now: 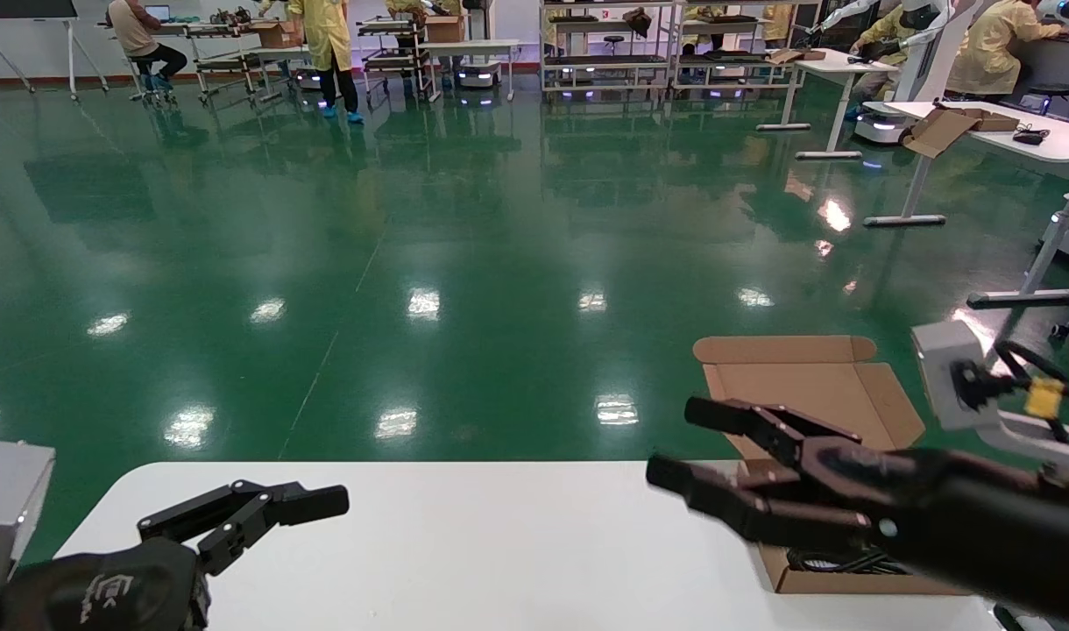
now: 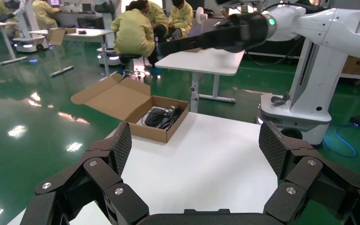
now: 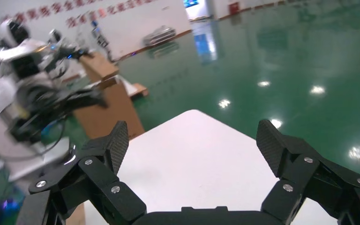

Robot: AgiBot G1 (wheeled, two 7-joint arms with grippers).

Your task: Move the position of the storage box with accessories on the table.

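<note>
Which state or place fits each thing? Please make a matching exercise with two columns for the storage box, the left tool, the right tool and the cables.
Things:
1. storage box
2. left tool
3. right tool
4. cables

States or places:
A. open, raised above the box
B. lying inside the box
C. lid open, at the table's far right edge
D. open, raised over the table's near left corner

Pairs: 1-C, 2-D, 3-A, 4-B

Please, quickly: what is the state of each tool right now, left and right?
Left tool: open, holding nothing, raised over the white table.
Right tool: open, holding nothing, raised above the cardboard storage box.
</note>
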